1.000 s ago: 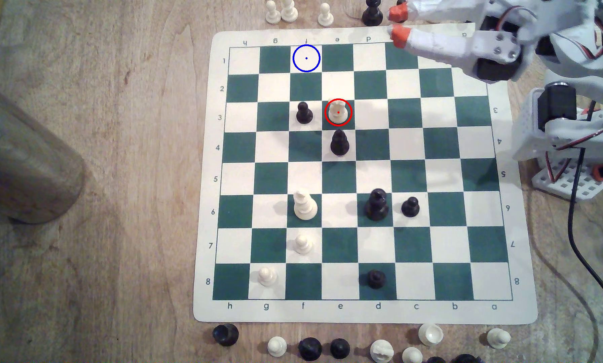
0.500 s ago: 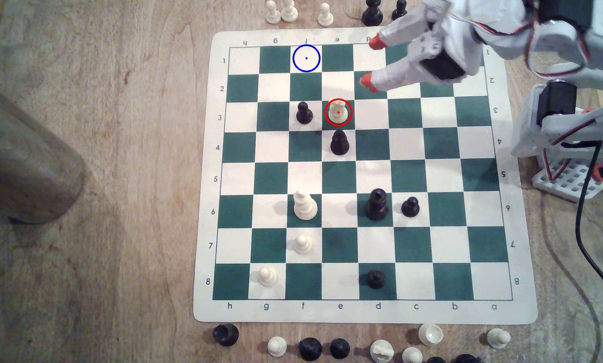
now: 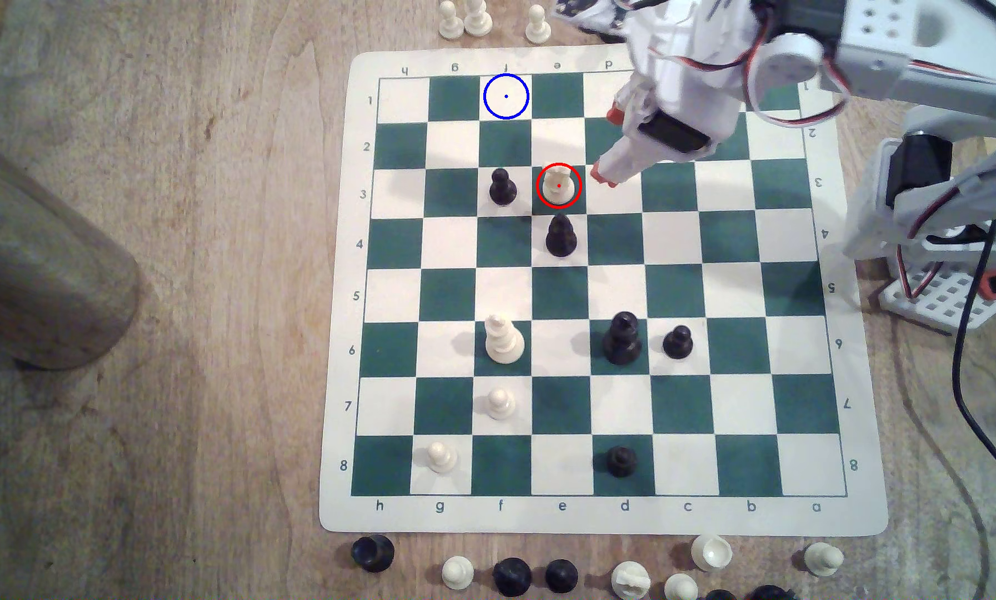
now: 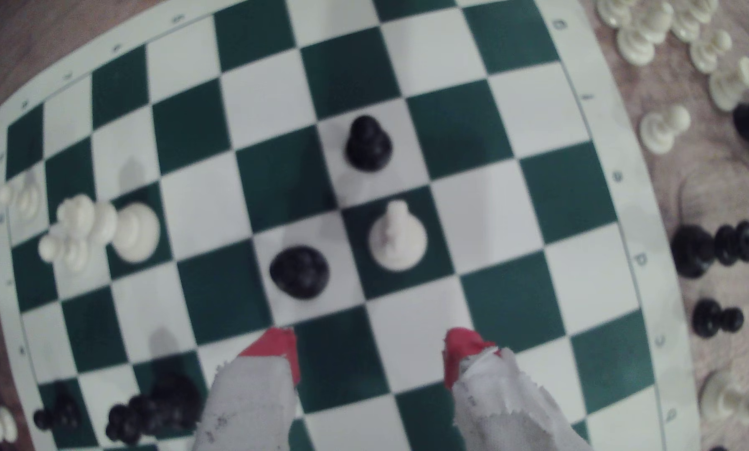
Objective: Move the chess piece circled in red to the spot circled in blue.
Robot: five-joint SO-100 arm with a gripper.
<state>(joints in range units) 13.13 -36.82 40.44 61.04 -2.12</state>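
The chess piece (image 3: 558,186) stands upright, long axis vertical, on its green square.

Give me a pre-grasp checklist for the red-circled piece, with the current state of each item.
1. Jaws apart: ok, gripper open.
2. White piece upright on its green square: ok.
3. Gripper around the piece: not ok, it sits short of it, toward the exterior view's right.
4. Neighbours: not ok, black pawn and black pawn stand on adjacent squares.
5. Blue-circled square free: ok.
6. Gripper height over the board: not ok, still well above it.
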